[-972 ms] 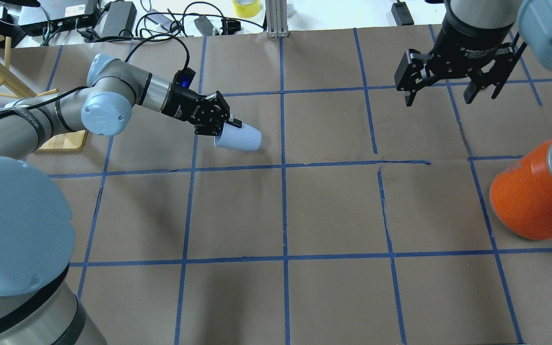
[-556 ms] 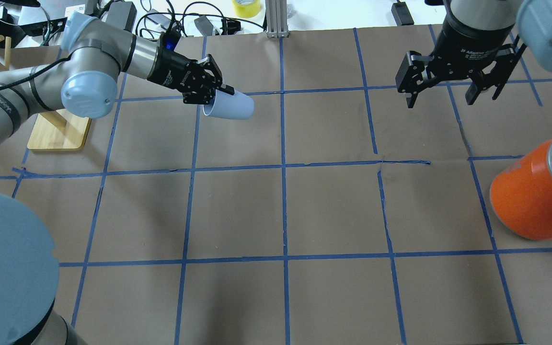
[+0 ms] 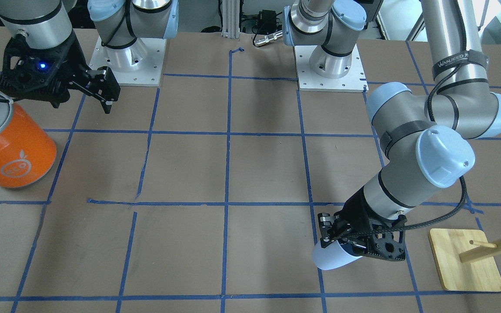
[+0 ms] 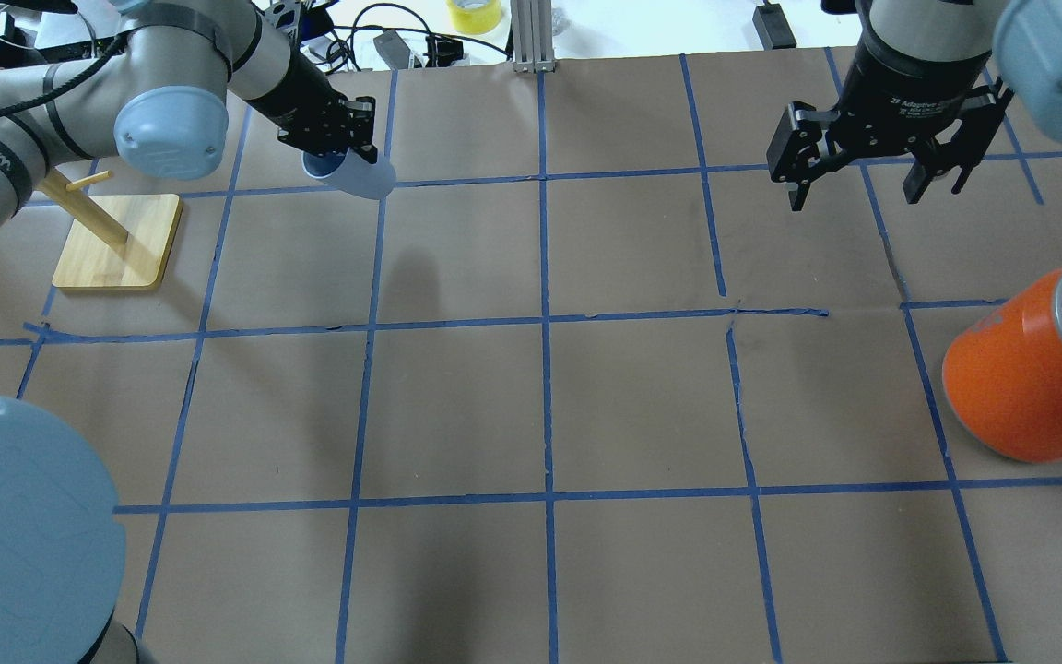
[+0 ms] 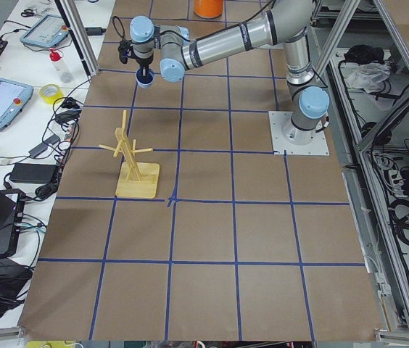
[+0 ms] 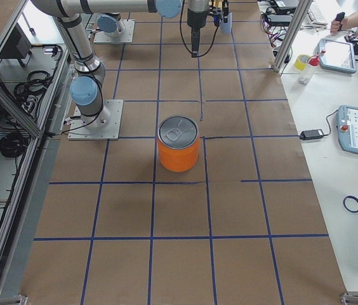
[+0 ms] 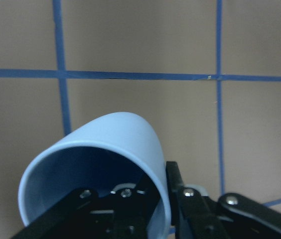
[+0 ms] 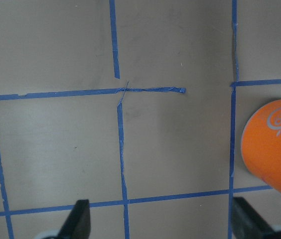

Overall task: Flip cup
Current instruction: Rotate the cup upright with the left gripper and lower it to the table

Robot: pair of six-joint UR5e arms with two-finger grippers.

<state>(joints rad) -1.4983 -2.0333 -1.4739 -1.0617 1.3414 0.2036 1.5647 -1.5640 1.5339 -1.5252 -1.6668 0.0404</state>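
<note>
The pale blue cup [image 4: 363,176] hangs in the air over the far left of the table, tilted on its side. My left gripper [image 4: 336,148] is shut on its rim. The left wrist view shows one finger inside the cup [image 7: 125,142] and one outside its wall. From the front the cup [image 3: 332,257] sticks out below the left gripper [image 3: 347,243]. It also shows small in the exterior left view [image 5: 145,78]. My right gripper [image 4: 855,192] is open and empty, high over the far right, and its fingertips frame bare table in its wrist view [image 8: 163,224].
A large orange can [image 4: 1029,380] with a silver lid stands at the right edge, below the right gripper [image 3: 81,99], and also shows in the front view [image 3: 10,145]. A wooden peg rack [image 4: 116,242] stands at the far left, close to the left arm. Cables lie beyond the far edge.
My left arm has lifted the cup off the table and carried it toward the far left. The cup stays in its grip. The right gripper has barely moved.
</note>
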